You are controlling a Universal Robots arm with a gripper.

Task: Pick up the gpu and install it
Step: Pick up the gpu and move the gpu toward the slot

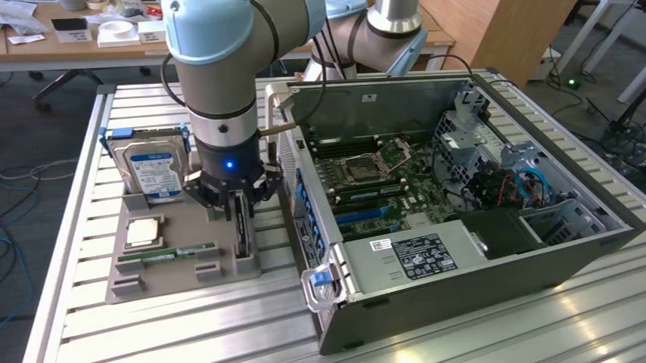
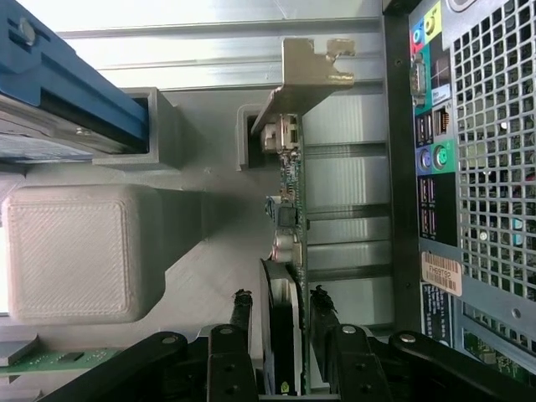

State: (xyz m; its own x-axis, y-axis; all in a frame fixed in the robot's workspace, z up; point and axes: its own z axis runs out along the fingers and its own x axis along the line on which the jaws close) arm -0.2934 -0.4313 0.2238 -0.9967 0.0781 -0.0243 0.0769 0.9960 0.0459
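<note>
The gripper (image 1: 239, 206) (image 2: 280, 295) is down over the gpu (image 1: 240, 231) (image 2: 289, 193) and straddles it. Its jaws stand apart, with one of the fingers (image 2: 241, 311) on each flank of the card. In the wrist view a sliver of grey shows between each finger and the card, so the gripper is released and nothing is grasped. The gpu stands on edge in a slot of the grey holder tray (image 1: 166, 278) (image 2: 209, 276), directly under the gripper, and its silver end bracket (image 2: 306, 71) reaches out beyond the fingertips. It sits at the tray edge closest to the open computer case (image 1: 454, 280) (image 2: 490, 167), just beside the case's perforated rear panel with the coloured ports, and apart from it. Farther from the case, on the same tray, a green memory stick (image 1: 166, 255) (image 2: 50, 360) lies flat and a square processor chip (image 1: 144, 231) sits beside it. Farther still from the case's front corner, a blue-labelled hard drive (image 1: 151, 166) (image 2: 67, 100) stands upright. Tray and case both rest on the ribbed metal worktop (image 1: 202, 333). The case lies on its side with the panel off, its green motherboard (image 1: 374, 181) exposed. The grey arm (image 1: 217, 76) rises from the gripper, close beside the case.
</note>
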